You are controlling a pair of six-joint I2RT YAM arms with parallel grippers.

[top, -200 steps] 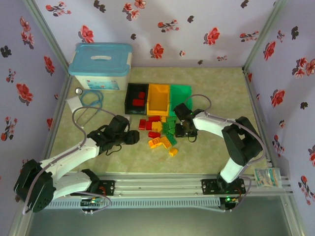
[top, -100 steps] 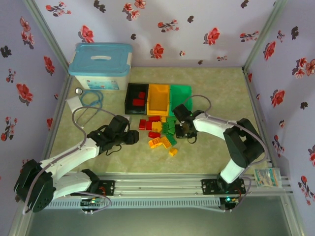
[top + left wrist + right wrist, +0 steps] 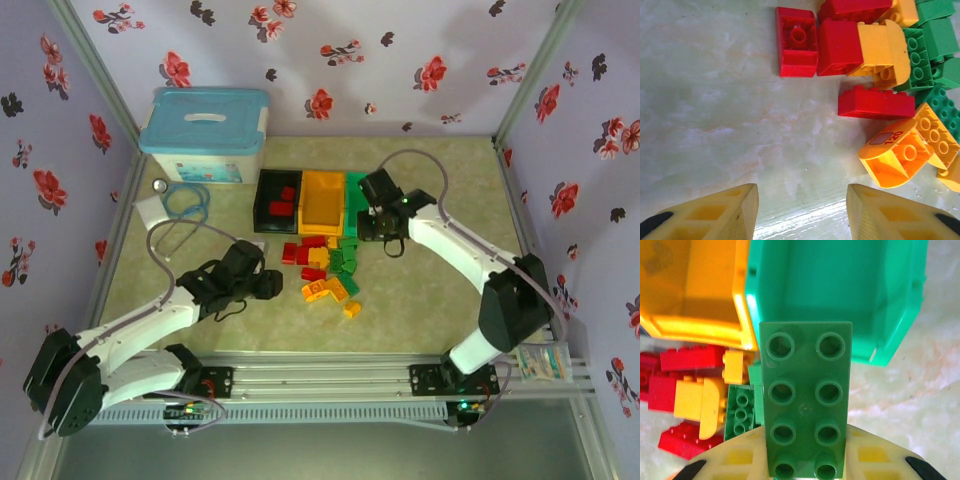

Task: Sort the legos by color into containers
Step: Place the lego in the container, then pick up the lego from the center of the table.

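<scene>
My right gripper (image 3: 805,462), clamped on a green brick (image 3: 805,395) beside the green bin (image 3: 840,280), must next reach over its rim and release; my left gripper (image 3: 802,210) hovers, jaws apart.

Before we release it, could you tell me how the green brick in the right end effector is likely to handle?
The green brick looks like rigid moulded plastic, so it should hardly flex in the right end effector. Its smooth sides may slip or pivot. Flat-faced, it probably won't roll in the green bin.
</scene>
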